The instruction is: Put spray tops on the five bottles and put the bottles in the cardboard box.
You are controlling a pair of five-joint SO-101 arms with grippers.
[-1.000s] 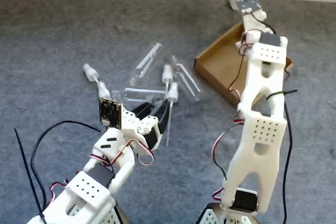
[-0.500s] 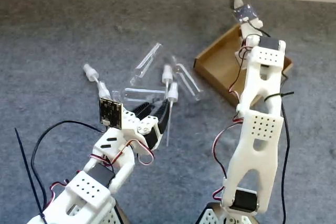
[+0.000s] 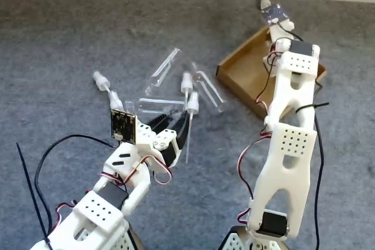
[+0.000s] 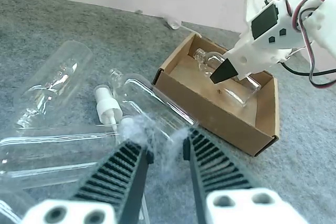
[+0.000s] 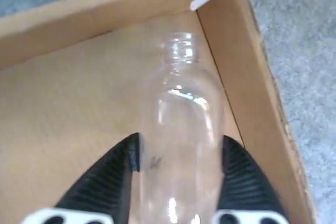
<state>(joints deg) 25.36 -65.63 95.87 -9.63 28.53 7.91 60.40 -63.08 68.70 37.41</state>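
Observation:
My left gripper (image 4: pixel 163 142) sits low over the grey carpet, part shut and empty, just short of a white spray top (image 3: pixel 192 105) whose thin tube trails back beside the fingers. Just beyond its tips lie three clear bottles (image 4: pixel 52 82) (image 4: pixel 152 106) (image 4: pixel 58 153) and another spray top (image 4: pixel 105 107). My right gripper (image 5: pixel 180 148) is down inside the cardboard box (image 5: pixel 105 9), with a jaw on each side of a clear bottle (image 5: pixel 186 103). That bottle has an open neck with no top on it and lies on the box floor. From the left wrist, the right gripper (image 4: pixel 223 72) shows over this bottle (image 4: pixel 247 85).
The box (image 3: pixel 246 77) stands at the back right on the carpet. Loose spray tops (image 3: pixel 101 80) (image 3: pixel 115 99) (image 3: pixel 187 81) and bottles (image 3: pixel 164 69) (image 3: pixel 208 89) lie in the middle. A black cable (image 3: pixel 41 162) loops by the left arm's base. Bare carpet stretches to the far left.
The right arm has lowered its gripper a little farther into the box, and the jaws are closing. The left arm has not moved.

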